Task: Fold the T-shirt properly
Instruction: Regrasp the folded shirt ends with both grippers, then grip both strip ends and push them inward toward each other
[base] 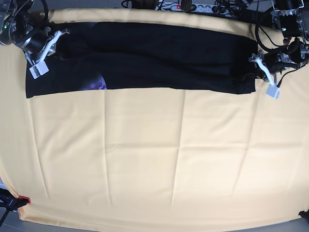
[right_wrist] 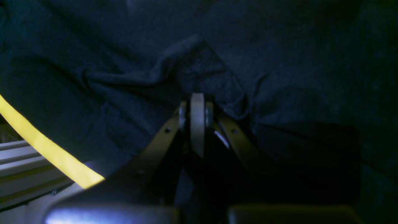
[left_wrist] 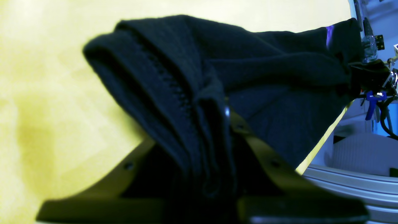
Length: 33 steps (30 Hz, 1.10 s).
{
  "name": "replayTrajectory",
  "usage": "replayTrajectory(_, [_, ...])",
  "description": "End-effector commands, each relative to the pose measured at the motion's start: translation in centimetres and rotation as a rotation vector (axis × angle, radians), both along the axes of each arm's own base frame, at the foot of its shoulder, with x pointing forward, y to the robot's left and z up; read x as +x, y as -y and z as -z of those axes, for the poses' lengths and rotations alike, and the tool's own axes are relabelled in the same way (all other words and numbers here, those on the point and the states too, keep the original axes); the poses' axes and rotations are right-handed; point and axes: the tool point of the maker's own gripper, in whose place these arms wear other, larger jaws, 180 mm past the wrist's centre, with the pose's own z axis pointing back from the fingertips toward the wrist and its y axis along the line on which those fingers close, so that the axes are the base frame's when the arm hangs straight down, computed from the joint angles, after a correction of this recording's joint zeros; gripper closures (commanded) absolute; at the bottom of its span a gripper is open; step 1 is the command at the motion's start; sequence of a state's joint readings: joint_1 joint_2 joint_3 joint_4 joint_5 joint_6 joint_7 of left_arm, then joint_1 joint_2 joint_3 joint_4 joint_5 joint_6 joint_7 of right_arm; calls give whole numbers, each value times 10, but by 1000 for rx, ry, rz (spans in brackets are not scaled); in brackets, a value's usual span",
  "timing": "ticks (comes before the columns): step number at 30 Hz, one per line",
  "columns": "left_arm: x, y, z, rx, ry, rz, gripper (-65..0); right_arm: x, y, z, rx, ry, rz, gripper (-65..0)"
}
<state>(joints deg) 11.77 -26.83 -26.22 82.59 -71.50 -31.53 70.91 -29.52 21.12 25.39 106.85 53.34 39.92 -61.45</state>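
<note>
The black T-shirt (base: 159,58) lies as a long folded strip across the far part of the table, with a bit of purple print (base: 96,83) showing at its lower left. At the strip's right end my left gripper (base: 252,63) is shut on a bunched hem; up close, thick folds of the T-shirt (left_wrist: 248,62) rise from between the closed fingers of this gripper (left_wrist: 226,113). My right gripper (base: 59,35) sits at the strip's left end. In its wrist view that gripper (right_wrist: 197,104) has its tips together, with T-shirt cloth (right_wrist: 279,46) puckered around them.
A pale yellow tablecloth (base: 154,159) covers the table. A power strip and cables (base: 183,6) run along the back edge. A clamp (base: 10,203) grips the front left corner. Aluminium frame rails (right_wrist: 18,168) border the table's side.
</note>
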Motion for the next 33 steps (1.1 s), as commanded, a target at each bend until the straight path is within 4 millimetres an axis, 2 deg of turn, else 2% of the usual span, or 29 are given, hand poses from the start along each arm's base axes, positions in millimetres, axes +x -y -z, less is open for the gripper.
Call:
replayTrajectory(1, [0,-10,-3,43,-5,13,0,2,5,-4,-23,11,-8,0])
replayTrajectory(4, [2,-19,-7,70,-1,12,0,3,5,-5,-19,16,-9,0])
replayTrajectory(7, [4,-30,-12,92,9,0,0,8,-5,-17,26,54,-18,0])
replayTrajectory(11, [6,-40,-17,114,19,-11,0,22,-19,-42,58,131,-61,-164])
replayTrajectory(13, [6,-45,-19,131,18,-7,0,30,-24,-55,42,179,-85,-218])
replayTrajectory(18, [9,-65,-29,199,19,9,0,39,-36,-81,15,272,-134,-223])
replayTrajectory(28, [16,-135,-62,500,3,58,0,36,-22,-69,-98,232,-132,-223])
replayTrajectory(31, [17,-145,-68,532,-17,41,0,36,-22,-69,-100,232,-131,-223])
replayTrajectory(33, [17,-141,-71,494,-27,30,0,37,-22,-70,-94,237,-131,-223])
